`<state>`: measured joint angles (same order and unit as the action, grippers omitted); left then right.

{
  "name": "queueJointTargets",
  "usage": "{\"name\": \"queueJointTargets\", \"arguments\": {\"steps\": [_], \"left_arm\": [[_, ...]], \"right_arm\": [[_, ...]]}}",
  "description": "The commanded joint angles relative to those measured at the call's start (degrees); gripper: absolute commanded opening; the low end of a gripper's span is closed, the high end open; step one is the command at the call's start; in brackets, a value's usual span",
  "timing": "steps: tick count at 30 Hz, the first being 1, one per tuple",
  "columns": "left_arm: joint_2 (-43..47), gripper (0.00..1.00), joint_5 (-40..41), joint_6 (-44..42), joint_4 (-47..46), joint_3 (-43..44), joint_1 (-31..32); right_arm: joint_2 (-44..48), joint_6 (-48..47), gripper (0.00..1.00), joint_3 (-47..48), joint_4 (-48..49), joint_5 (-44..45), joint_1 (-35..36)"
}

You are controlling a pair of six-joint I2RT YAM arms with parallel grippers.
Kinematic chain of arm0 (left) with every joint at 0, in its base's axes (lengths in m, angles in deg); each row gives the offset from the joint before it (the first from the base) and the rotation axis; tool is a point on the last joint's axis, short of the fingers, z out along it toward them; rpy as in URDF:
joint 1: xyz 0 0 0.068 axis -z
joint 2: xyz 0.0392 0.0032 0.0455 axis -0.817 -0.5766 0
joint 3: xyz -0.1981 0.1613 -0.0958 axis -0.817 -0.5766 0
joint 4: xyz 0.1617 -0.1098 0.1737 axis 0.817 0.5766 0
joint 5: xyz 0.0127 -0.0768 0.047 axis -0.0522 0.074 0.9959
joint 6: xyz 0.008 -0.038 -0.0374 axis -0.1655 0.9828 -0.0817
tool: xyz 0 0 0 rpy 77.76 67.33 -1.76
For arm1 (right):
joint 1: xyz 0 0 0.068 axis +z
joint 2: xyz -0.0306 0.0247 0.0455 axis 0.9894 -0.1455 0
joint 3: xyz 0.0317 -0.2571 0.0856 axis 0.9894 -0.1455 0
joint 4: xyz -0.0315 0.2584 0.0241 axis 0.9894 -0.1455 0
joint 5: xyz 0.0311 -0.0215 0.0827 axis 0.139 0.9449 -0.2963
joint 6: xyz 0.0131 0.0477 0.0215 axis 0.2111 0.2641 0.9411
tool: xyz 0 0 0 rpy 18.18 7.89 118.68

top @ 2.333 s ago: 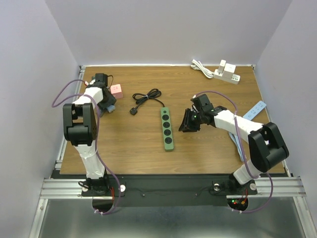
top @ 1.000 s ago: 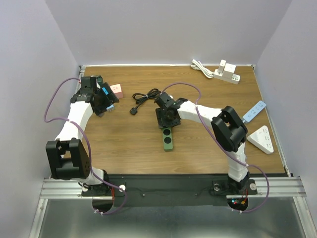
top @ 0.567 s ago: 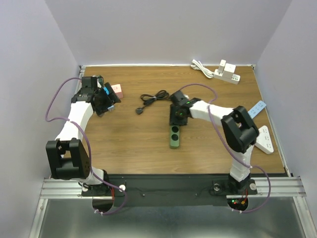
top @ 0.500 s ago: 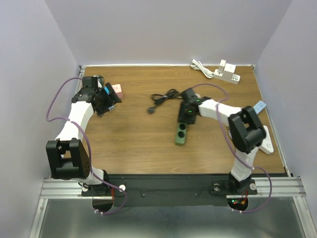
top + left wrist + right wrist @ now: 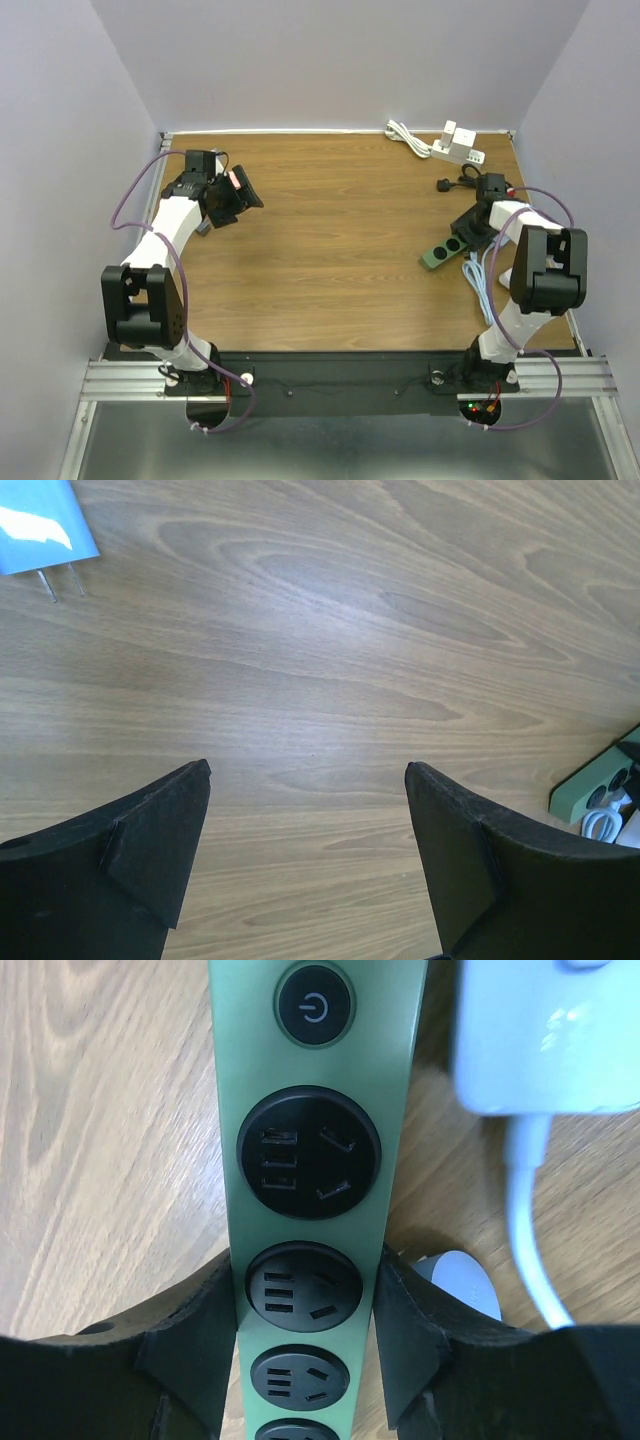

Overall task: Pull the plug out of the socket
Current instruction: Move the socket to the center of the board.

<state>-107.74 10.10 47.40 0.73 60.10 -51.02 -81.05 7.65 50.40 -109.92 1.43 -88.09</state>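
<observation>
Left gripper (image 5: 233, 200): jaws spread wide and holding nothing, over the far-left part of the table (image 5: 330, 230). It has swung a little to the right in the last half second.
Pink block (image 5: 232, 177): only a sliver shows behind the left gripper, where more of it showed earlier.
Blue adapter (image 5: 35, 515): lies flat with its two prongs on the wood, beyond the left finger in the wrist view.
Green socket strip (image 5: 442, 252): now lies slantwise near the table's right edge. Half a second ago it was near the middle.
Right gripper (image 5: 468, 232): clamped on the green socket strip, with a finger against each long side beside the second socket from the power button.
Black plug (image 5: 441, 184): lies loose on the wood just beyond the strip's far end, not in any of its sockets. It has travelled right along with the strip.
Pale blue device (image 5: 545, 1030): sits just beside the strip, trailing a white cable.
White power strip (image 5: 457, 148): at the far right corner, where it was before.
</observation>
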Motion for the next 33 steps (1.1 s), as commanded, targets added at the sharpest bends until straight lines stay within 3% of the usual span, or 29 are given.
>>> {"name": "queueJointTargets", "arguments": {"steps": [1,7,9,10,11,12,13,15,22,33], "left_arm": [[-0.27,0.9,-1.41,-1.51,-0.52,2.59,0.18],[-0.45,0.9,-2.29,-2.74,-1.13,1.89,0.18],[-0.62,0.9,-2.2,-3.01,-1.66,1.89,0.18],[-0.71,0.9,-1.51,-3.27,-1.66,2.06,0.18],[-0.36,0.91,-0.8,-3.45,-2.0,2.33,0.18],[0.16,0.91,0.68,-3.8,-2.44,2.33,0.18],[0.78,0.92,1.57,-4.15,-2.97,2.24,0.18],[3.59,0.98,4.37,-4.59,-5.43,1.63,0.18],[7.9,0.99,6.42,-7.05,-8.42,2.77,0.18],[24.42,0.99,6.67,-8.19,-24.23,-1.45,0.18]], "right_arm": [[-5.85,-1.95,0.03,-4.61,-7.06,6.33,-5.57],[-4.89,-3.69,0.12,-5.58,-6.1,3.71,-11.73],[-3.23,-9.31,0.2,-5.84,-2.68,-5.76,-11.82],[-1.83,-11.16,0.28,-6.54,-0.75,-9.89,-11.82],[2.01,-12.31,0.5,-7.41,2.14,-13.49,-11.74],[3.97,-13.97,0.6,-8.38,3.12,-17.53,-11.73],[5.9,-14.95,0.81,-8.65,3.91,-18.97,-11.65],[10.9,-15.48,1.0,-8.57,4.1,-19.68,-11.38],[18.56,-17.15,1.0,-6.63,4.97,-25.03,-10.07],[29.89,-18.03,1.0,1.63,6.56,-40.33,-6.99]]}}
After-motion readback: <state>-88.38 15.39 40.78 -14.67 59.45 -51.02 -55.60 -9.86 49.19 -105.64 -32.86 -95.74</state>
